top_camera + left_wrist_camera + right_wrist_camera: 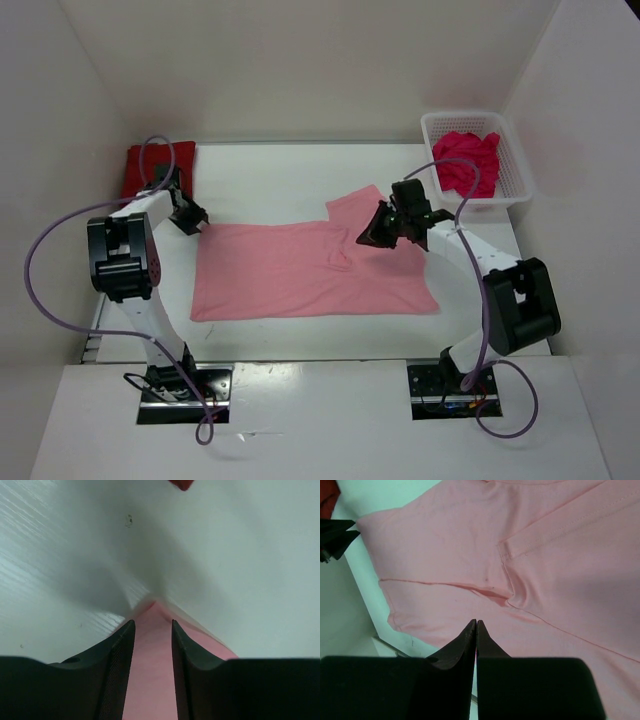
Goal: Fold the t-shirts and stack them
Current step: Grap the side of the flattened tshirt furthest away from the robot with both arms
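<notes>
My left gripper has its fingers spread. The far left corner of the light pink shirt lies on the table in the gap between them, and I can't see either finger touching the cloth. My right gripper has its fingers pressed together tip to tip. It sits over the pink shirt close to where a sleeve joins the body, and I can't tell whether any cloth is caught between the tips. The pink shirt is laid out mostly flat across the middle of the table between the two arms, with one sleeve sticking out toward the far right. The dark red shirt lies folded at the far left corner, just behind the left gripper. The crimson-magenta shirt is bunched up in the white basket at the far right.
</notes>
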{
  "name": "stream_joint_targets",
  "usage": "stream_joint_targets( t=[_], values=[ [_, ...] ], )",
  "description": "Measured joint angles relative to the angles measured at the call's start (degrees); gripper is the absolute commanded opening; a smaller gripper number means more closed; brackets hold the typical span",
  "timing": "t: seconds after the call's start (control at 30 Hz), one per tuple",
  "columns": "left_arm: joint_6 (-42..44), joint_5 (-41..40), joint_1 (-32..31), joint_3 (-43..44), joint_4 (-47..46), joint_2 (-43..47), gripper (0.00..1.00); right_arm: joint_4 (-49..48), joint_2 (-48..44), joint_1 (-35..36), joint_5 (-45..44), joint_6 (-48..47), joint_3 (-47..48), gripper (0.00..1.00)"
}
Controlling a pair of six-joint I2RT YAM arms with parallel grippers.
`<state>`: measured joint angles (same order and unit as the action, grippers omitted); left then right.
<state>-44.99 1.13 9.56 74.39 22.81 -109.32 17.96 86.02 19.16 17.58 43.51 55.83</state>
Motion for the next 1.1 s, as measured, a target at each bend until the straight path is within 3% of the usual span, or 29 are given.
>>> stream_joint_targets(
  t=[0.37,0.57,0.7,0.8,0.93,1.1],
  values=[
    [0.39,-3.82,-0.11,2.86,-1.03,-3.17,0.45,-0.37,1.60,0.00,2.34,-1.66,0.00,0.06],
    [1.57,-4.96,-0.61,3.50,-1.88,-4.83,0.34,-0.26,2.47,0.00,2.29,-2.01,1.40,0.08],
    [1.77,-5.33,-1.01,3.52,-2.05,-5.03,0.17,-0.28,3.80,0.00,1.53,-2.45,5.07,0.15],
    [2.34,-5.35,-1.14,3.54,-1.99,-5.14,0.11,-0.33,5.88,0.00,-0.09,-2.86,9.07,0.17],
    [2.78,-5.38,-1.42,3.52,-1.88,-5.14,0.00,-0.31,12.15,-0.70,-3.52,-4.02,16.33,0.32],
    [2.75,-5.51,-1.57,2.64,-1.77,-4.35,0.00,-0.55,22.12,-3.85,-8.46,-5.64,25.97,0.43]
  ],
)
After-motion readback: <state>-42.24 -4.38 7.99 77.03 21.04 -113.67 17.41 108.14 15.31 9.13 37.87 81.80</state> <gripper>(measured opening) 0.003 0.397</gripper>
